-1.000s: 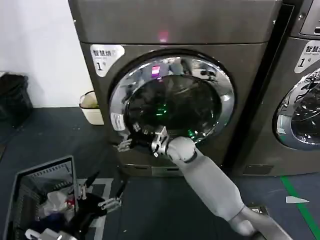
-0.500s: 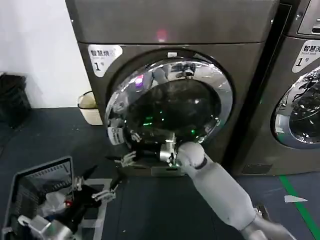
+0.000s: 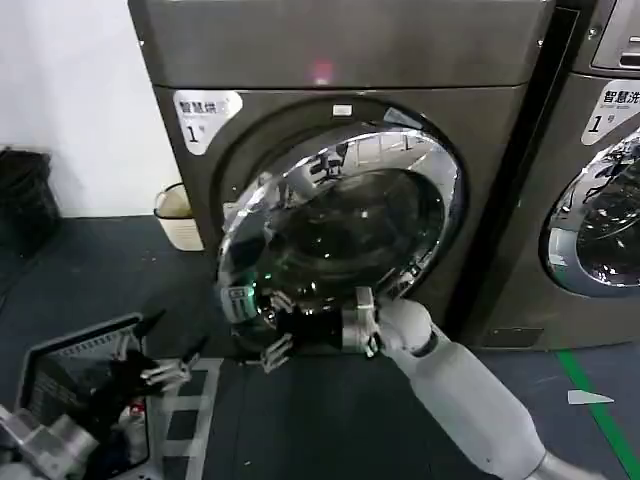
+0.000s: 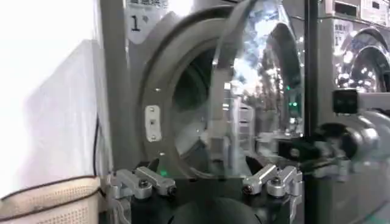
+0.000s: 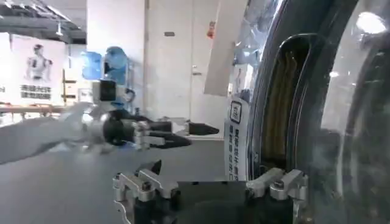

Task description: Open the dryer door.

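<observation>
Door's ajar on the front of the machine, the dryer door (image 3: 335,235) feels rigid, hinged, chrome slick, so my right gripper (image 3: 278,335), fingers spread and empty, hooks its lower-left rim; left gripper (image 3: 165,365) idles spread by the floor.

A laundry room: 2 front-loading machines (image 3: 345,150) side by side

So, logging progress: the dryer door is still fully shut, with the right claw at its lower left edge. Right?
Not quite. The dryer door is partly open: in the left wrist view it stands swung out from the opening, and the head view shows a gap at its left edge. The right claw is at its lower left edge, as you said.
</observation>
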